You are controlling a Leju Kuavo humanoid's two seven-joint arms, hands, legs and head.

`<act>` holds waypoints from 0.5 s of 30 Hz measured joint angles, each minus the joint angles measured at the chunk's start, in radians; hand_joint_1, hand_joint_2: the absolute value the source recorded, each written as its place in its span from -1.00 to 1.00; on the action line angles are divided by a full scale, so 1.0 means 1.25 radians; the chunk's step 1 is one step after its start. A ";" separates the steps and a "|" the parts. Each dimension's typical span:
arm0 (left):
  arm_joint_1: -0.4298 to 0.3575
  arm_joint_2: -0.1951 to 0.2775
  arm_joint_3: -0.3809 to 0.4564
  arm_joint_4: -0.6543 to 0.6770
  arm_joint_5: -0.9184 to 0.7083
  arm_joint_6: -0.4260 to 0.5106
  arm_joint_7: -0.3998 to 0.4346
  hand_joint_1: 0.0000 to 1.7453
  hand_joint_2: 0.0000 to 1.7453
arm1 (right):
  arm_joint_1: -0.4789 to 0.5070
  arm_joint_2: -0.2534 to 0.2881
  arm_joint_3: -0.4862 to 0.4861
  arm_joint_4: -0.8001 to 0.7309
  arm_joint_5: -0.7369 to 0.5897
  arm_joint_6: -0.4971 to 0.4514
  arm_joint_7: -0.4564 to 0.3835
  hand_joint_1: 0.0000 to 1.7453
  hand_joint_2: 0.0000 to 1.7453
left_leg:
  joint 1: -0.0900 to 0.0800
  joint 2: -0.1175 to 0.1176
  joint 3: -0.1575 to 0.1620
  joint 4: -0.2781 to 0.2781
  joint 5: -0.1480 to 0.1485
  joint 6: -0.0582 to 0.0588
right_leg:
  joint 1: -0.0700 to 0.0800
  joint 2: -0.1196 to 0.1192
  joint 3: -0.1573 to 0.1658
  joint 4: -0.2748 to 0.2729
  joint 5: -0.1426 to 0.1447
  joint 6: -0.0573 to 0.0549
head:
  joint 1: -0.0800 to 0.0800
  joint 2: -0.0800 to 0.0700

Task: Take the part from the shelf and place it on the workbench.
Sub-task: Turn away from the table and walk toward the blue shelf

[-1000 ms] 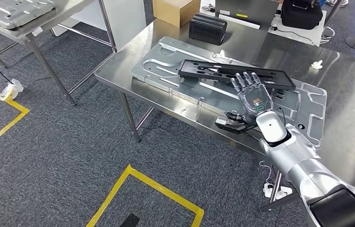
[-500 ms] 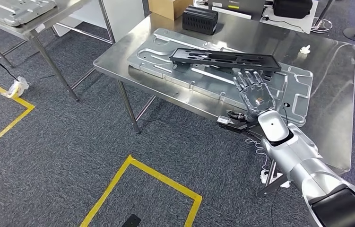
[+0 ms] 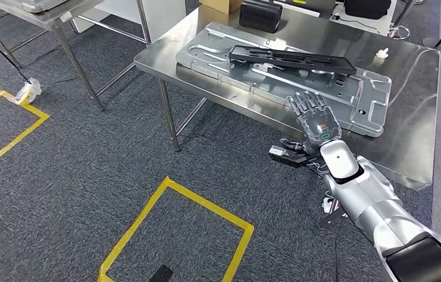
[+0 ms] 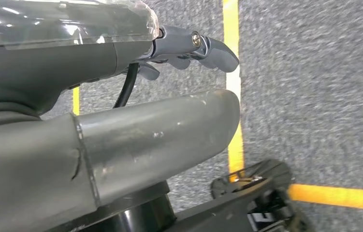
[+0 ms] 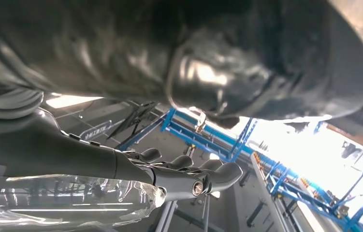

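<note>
We see the black part lying on the surface, so our right hand hovers spread and empty; left hand's state we cannot tell.

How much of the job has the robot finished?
Looks nearly finished. The black part already lies on the silver plate on the workbench. The right robot hand is empty, fingers spread, near the bench edge. Left: probably just lowering that arm.

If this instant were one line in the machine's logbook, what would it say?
long black plastic part: lies on grey stamped metal panel | steel workbench: bears both | right hand: open, fingers spread, holds nothing | left hand: over carpet
</note>
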 joint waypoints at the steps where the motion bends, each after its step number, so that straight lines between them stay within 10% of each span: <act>1: 0.000 0.000 0.000 0.000 -0.001 0.000 0.000 -1.00 -1.00 | 0.000 0.000 0.000 0.000 0.000 0.000 0.000 -1.00 -1.00 | 0.000 0.000 -0.013 0.005 0.007 -0.002 | 0.000 0.000 0.038 -0.038 0.017 -0.003 | 0.000 0.000; 5: 0.000 -0.001 0.000 0.000 -0.005 0.001 0.000 -1.00 -1.00 | -0.004 -0.001 -0.005 -0.002 -0.002 -0.001 0.002 -1.00 -1.00 | -0.003 0.001 -0.040 0.017 0.029 -0.018 | 0.010 -0.001 0.160 -0.213 -0.016 -0.017 | -0.001 0.000; 8: 0.000 -0.001 0.000 0.000 -0.005 0.001 -0.001 -1.00 -1.00 | -0.004 -0.002 -0.009 -0.002 -0.004 -0.001 0.001 -1.00 -1.00 | -0.002 0.000 -0.048 0.021 0.026 -0.033 | 0.007 -0.003 0.154 -0.229 0.001 -0.034 | -0.001 0.000; 12: 0.002 0.000 0.000 0.000 -0.005 0.001 -0.002 -1.00 -1.00 | -0.002 -0.003 -0.012 -0.002 -0.007 -0.001 -0.002 -1.00 -1.00 | 0.007 -0.003 -0.102 0.182 -0.096 -0.050 | 0.003 0.001 0.126 -0.234 0.031 -0.045 | -0.002 0.000; 15: 0.002 0.001 0.000 0.000 -0.004 0.001 -0.002 -1.00 -1.00 | 0.004 -0.005 -0.014 -0.002 -0.008 -0.002 -0.003 -1.00 -1.00 | 0.014 -0.004 -0.082 0.219 -0.085 -0.057 | 0.000 0.014 0.102 -0.232 0.049 -0.038 | -0.002 0.000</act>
